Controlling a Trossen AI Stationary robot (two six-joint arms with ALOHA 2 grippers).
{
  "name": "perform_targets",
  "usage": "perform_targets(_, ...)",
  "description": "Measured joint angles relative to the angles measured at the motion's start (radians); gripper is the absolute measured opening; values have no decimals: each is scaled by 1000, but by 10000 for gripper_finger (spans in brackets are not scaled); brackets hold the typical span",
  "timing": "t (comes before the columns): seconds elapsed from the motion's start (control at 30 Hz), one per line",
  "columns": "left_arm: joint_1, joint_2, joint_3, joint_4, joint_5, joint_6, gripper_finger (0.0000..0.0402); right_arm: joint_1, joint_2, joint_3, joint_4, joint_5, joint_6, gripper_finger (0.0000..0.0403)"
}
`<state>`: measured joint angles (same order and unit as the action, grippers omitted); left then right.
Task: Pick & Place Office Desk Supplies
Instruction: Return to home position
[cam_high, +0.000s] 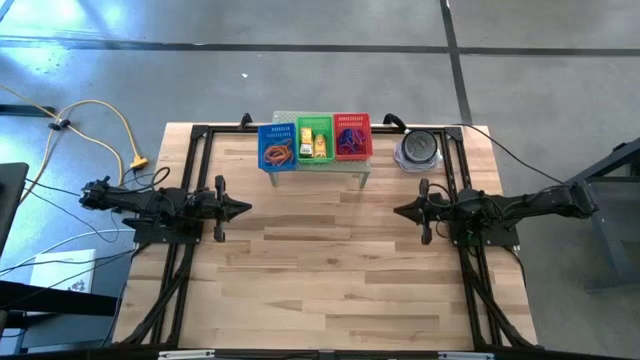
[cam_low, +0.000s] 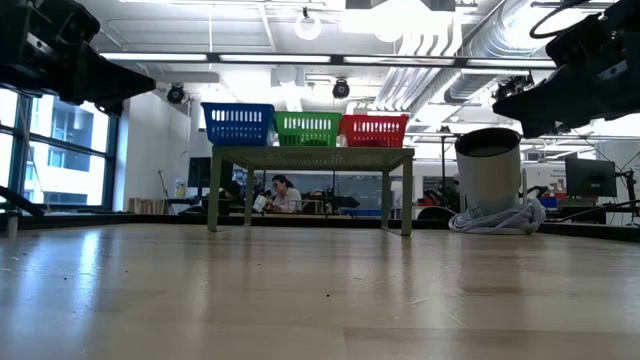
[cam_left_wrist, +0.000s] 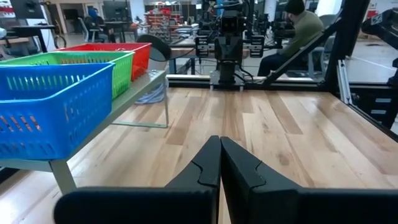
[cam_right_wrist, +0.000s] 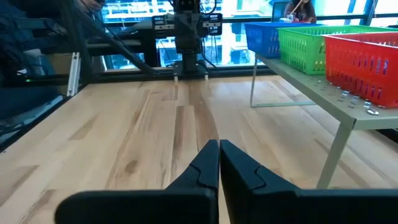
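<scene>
The office desk supplies lie in three small baskets on a pale green shelf at the table's far middle. Orange and red rubber bands are in the blue basket. Yellow packets are in the green basket. Purple and blue bands are in the red basket. My left gripper hangs shut at the table's left side, pointing level toward the right. My right gripper hangs shut at the right side, pointing level toward the left. Both are above the wood and hold nothing.
A round grey-and-clear object stands right of the shelf, with a cord coiled at its foot. Black frame rails run along the table's left, right and far edges. Bare wood lies between the arms. A person sits in the room behind.
</scene>
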<state>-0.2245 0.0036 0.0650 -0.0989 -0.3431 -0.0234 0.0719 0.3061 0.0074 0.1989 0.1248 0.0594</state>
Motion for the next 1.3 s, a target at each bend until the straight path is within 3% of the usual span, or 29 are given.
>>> perform_targets(0.5,0,0,-2,-5,0,5,0,0,0,0,29,-28,17,2)
perform_targets(0.83,0,1,-3,0,0,24,0,0,0,-1,29,136,16,2)
perform_targets(1.3,0,1,-9,220,-3,25,0,0,0,-2,26,135,16,2)
